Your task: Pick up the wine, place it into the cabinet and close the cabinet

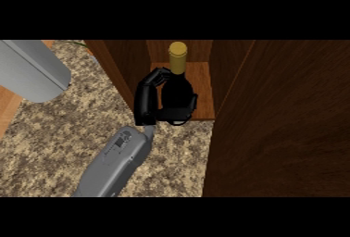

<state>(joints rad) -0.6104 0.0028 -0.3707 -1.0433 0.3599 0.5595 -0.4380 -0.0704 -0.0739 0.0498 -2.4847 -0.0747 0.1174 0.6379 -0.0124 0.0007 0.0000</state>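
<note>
Leftmost, up in the corner, a broad grey rounded shape (31,69), cut off by the edge; cannot tell what it belongs to. Below and beside it, speckled brown stone counter (61,139), with a strip of pale wood (8,109) along its left border. Further right, a grey forearm (113,166) rising from the lower edge and slanting up toward the cabinet's opening. At its end, the black left hand (147,99), clasped round the wine bottle (176,88): fingers curled against the bottle's left flank, thumb hooked round the lower right side. Bottle dark, held at the cabinet's opening, over the front edge of its light wooden shelf (202,88), not yet set down, with the yellow cap (178,51) pointing toward the back. Left of the hand, the cabinet's dark side wall (120,65). Rightmost, the dark brown cabinet door (287,120), swung open and filling that whole side.
</note>
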